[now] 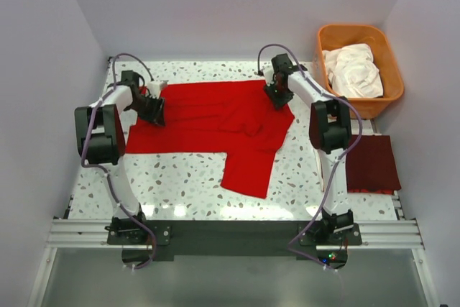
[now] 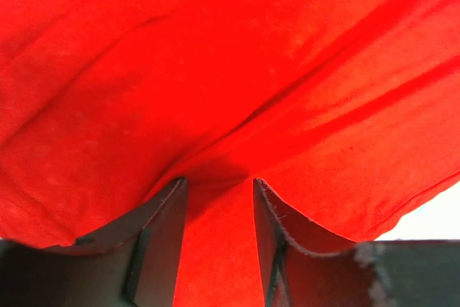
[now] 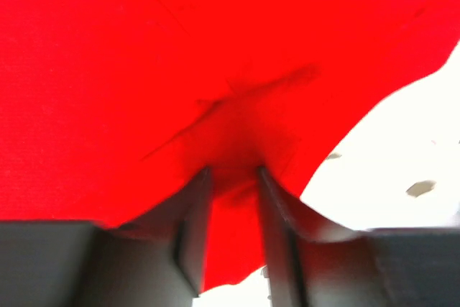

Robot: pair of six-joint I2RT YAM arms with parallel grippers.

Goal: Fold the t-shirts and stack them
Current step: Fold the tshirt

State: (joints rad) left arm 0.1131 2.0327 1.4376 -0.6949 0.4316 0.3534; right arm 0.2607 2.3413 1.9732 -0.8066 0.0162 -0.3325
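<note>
A red t-shirt lies spread on the speckled table, with one part hanging toward the near edge. My left gripper is at the shirt's left edge, and in the left wrist view its jaws are part open on the red cloth, with creases running out from between them. My right gripper is at the shirt's far right corner. In the right wrist view its jaws are part open, with red cloth between them, close to the shirt's edge.
An orange basket holding white t-shirts stands at the far right. A folded dark red t-shirt lies on the table's right side, beside the right arm. Walls close in the table on the left, back and right.
</note>
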